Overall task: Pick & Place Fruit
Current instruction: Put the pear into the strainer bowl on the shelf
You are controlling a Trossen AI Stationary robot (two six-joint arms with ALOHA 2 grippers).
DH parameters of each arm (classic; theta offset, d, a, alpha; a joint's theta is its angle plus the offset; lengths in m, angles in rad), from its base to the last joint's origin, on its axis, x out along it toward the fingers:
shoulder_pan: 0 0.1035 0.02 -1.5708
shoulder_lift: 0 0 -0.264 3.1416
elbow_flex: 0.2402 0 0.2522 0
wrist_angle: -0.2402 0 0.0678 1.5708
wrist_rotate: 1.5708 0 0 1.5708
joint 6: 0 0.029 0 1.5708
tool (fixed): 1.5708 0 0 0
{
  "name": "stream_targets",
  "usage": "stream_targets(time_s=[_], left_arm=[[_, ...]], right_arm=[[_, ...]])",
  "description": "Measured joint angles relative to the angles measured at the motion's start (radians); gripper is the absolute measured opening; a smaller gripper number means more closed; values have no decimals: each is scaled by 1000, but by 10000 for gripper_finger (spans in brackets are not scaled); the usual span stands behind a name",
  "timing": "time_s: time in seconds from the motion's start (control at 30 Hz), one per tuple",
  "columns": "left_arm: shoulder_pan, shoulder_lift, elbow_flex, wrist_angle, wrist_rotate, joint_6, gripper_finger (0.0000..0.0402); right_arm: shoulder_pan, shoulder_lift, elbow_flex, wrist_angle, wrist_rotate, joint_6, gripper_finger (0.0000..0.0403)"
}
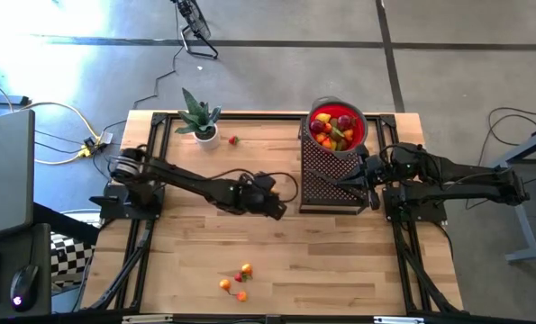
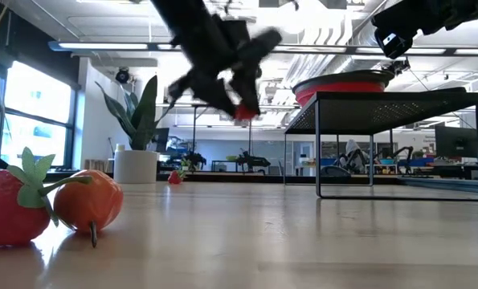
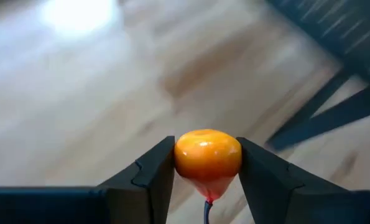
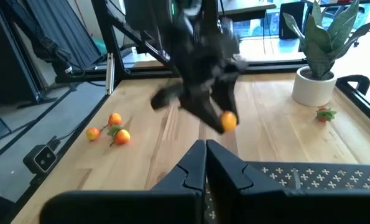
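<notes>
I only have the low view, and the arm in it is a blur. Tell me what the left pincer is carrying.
Observer: The left pincer is shut on an orange fruit, stem hanging down, above bare table.
Operator: Report the bowl; I only see its rim.
Observer: The red bowl sits on the black mesh rack and already holds a heap of mixed fruit.
Operator: Give me the right arm.
Observer: The right pincer is shut and empty, waiting at the rack's edge.
Operator: Count what's loose.
Observer: A cluster near the front edge, plus one red fruit beside the potted plant.
</notes>
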Motion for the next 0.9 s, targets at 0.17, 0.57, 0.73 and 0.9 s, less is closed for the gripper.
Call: stream_targets(time_s=[0.17,0.57,0.73,0.9], left_arm=[[0,-77,1,99,-60,157,158],[59,-163,65,462,-25,659,158],[147,-153,80,550,107,690,158],[233,-137,81,666,247,685,158]], right_arm=[[0,0,0,-9,0,0,5],[0,0,0,-17,1,2,5],[0,0,0,-19,1,7,5],[0,0,0,-19,-1,7,5]])
